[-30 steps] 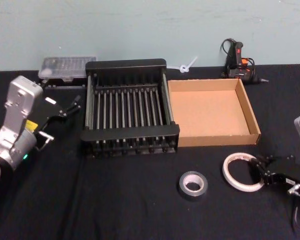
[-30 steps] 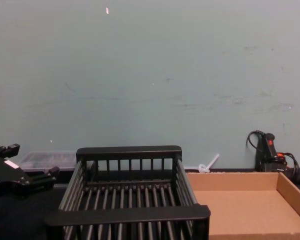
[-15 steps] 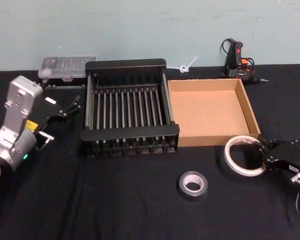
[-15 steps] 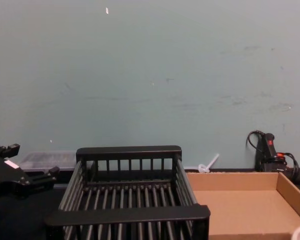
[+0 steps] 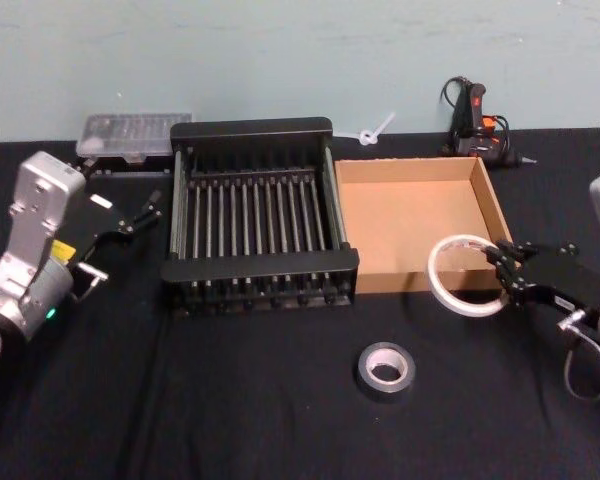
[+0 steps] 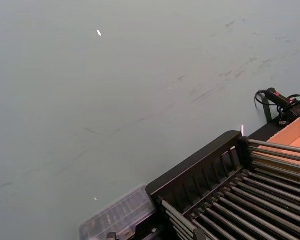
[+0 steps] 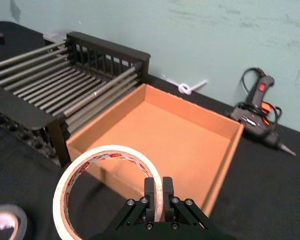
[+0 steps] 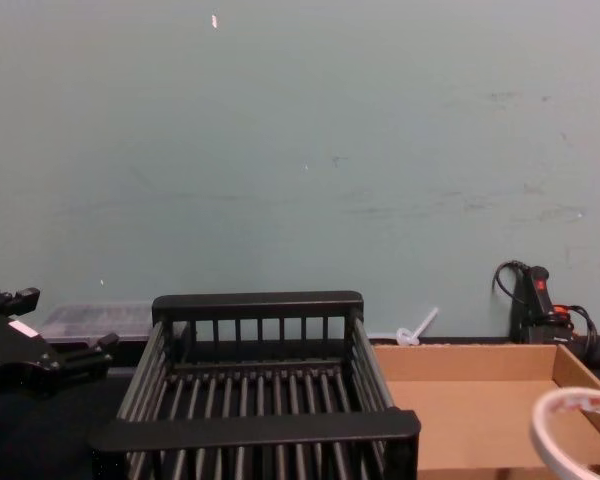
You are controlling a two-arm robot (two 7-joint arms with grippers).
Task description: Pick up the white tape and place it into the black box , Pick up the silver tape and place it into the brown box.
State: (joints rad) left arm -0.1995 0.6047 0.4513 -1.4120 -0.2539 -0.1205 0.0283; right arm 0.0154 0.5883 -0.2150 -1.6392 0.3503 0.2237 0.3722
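Flat white roll of tape (image 5: 465,275), reddish print: clamped by its rim in the right gripper (image 5: 503,277), lifted over the tan cardboard box's (image 5: 420,222) near wall. Dull silver tape roll (image 5: 386,369): flat on the black table (image 5: 230,400). Black slatted plastic crate (image 5: 255,214): left of the box. Left gripper (image 5: 140,215): beside the crate, apparently parted, holding nothing.

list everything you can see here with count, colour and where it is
white tape: 1, white, held in the air at the brown box's near right corner
silver tape: 1, grey, flat on table, near side
black box: 1, black, table centre
brown box: 1, tan, right of black box
clear case: 1, clear, far left
glue gun: 1, black-orange, far right
left hand: 1, black, left of black box
right hand: 1, black, gripping white tape
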